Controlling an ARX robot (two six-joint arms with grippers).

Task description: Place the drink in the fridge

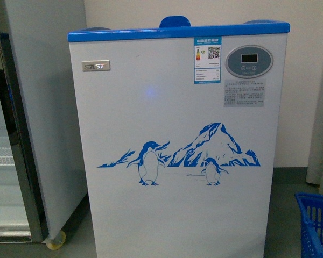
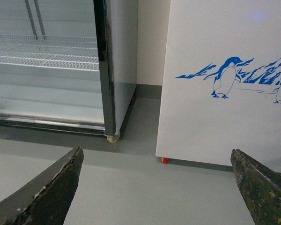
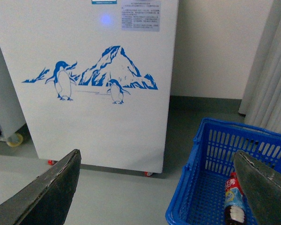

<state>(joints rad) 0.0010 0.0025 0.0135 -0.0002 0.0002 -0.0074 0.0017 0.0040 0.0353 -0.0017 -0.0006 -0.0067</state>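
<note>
Though blurry, likely drink (image 3: 233, 199) in blue basket (image 3: 225, 126)

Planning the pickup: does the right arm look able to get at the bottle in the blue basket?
Probably yes: the bottle lies in the open-topped basket with nothing over it, and the right tool is open.

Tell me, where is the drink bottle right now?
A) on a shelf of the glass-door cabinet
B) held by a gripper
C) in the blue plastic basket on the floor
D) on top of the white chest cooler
C: the right wrist view shows the drink bottle inside the blue basket, which stands on the floor beside the chest cooler.
</note>
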